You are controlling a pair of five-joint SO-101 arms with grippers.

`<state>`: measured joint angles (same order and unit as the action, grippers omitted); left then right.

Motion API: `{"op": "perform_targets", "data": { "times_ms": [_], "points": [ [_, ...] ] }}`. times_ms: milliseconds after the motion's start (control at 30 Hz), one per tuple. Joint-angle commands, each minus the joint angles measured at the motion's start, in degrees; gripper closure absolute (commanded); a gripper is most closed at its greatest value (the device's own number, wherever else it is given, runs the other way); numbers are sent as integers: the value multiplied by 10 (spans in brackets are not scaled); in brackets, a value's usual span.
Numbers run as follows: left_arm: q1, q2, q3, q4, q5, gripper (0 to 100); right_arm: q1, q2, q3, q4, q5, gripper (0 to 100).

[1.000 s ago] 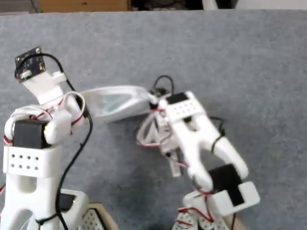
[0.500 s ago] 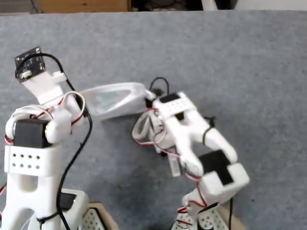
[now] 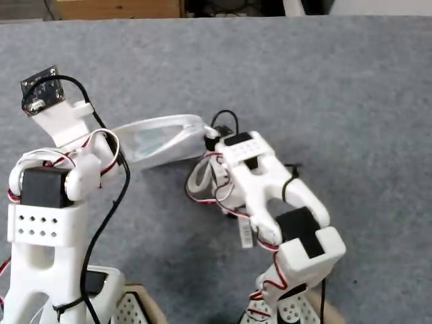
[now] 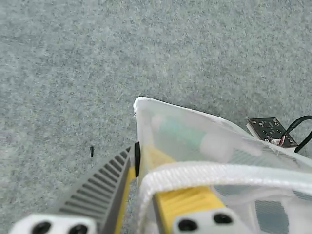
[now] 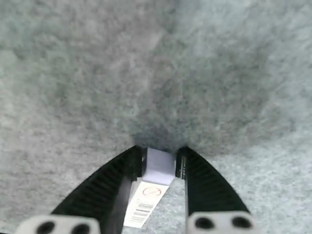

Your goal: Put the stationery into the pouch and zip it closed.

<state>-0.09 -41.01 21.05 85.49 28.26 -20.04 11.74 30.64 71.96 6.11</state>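
A translucent white mesh pouch (image 3: 162, 138) lies on the grey carpet between the two arms. My left gripper (image 4: 136, 163) is shut on one end of the pouch (image 4: 204, 146), one yellow-padded finger inside the opening. Through the mesh I see a green and white stick (image 4: 190, 136) inside. My right arm (image 3: 253, 169) is folded over beside the pouch's other end. Its gripper (image 5: 158, 153) points down at the carpet, shut on a small white eraser (image 5: 160, 163) with a barcode label. The label end of the eraser (image 3: 246, 234) pokes out under the arm.
Grey carpet (image 3: 351, 88) lies open to the right and far side. A wooden edge (image 3: 118, 7) runs along the far border. A cardboard piece (image 3: 145, 300) sits by the left arm's base. A tiny black speck (image 4: 91, 151) lies near the pouch.
The right arm has folded in, its elbow swinging left and its wrist shifting slightly toward the pouch's end. The left arm and pouch have barely moved.
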Motion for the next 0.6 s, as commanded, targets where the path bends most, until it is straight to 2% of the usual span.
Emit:
{"op": "perform_targets", "data": {
  "times_ms": [0,67,300,567],
  "points": [
    [-1,7,1,2,6,971,21,20,-22,-10,7,944],
    [-1,7,1,2,6,971,53,20,-40,-9,36,984],
    [-1,7,1,2,6,971,136,20,-109,41,93,985],
    [-1,7,1,2,6,971,183,20,-220,103,132,986]
  ]
}}
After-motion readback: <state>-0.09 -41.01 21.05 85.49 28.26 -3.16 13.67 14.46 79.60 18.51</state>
